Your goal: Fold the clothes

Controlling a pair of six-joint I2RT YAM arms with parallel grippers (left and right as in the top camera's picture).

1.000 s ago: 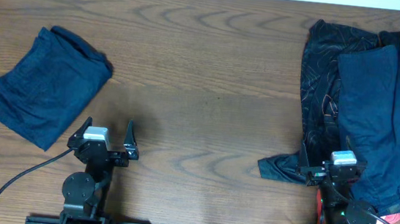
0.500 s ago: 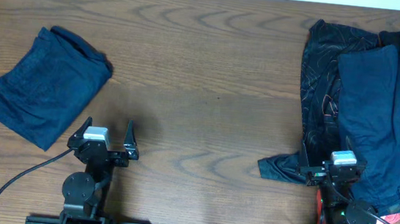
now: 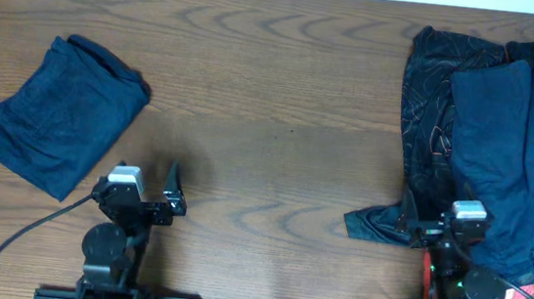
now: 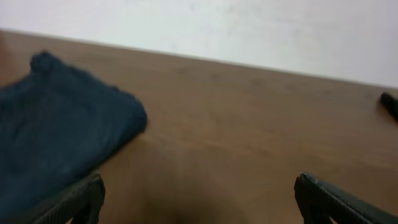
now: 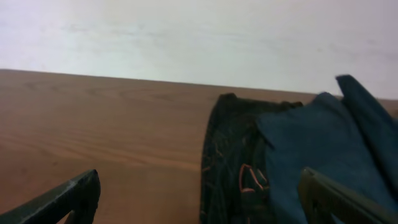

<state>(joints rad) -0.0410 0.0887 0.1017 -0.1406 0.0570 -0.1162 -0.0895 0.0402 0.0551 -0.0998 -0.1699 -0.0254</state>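
clothes [image 3: 505, 123] unmoved, left claw [image 4: 199, 183] edged left, right claw [image 5: 199, 180] edged right

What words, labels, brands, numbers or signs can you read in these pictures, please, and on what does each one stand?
No readable word, number or brand shows in any view.
The dark patterned garment bears orange markings, too small and blurred to tell whether they are text.
The folded blue garment and the unfolded blue garment show no label.
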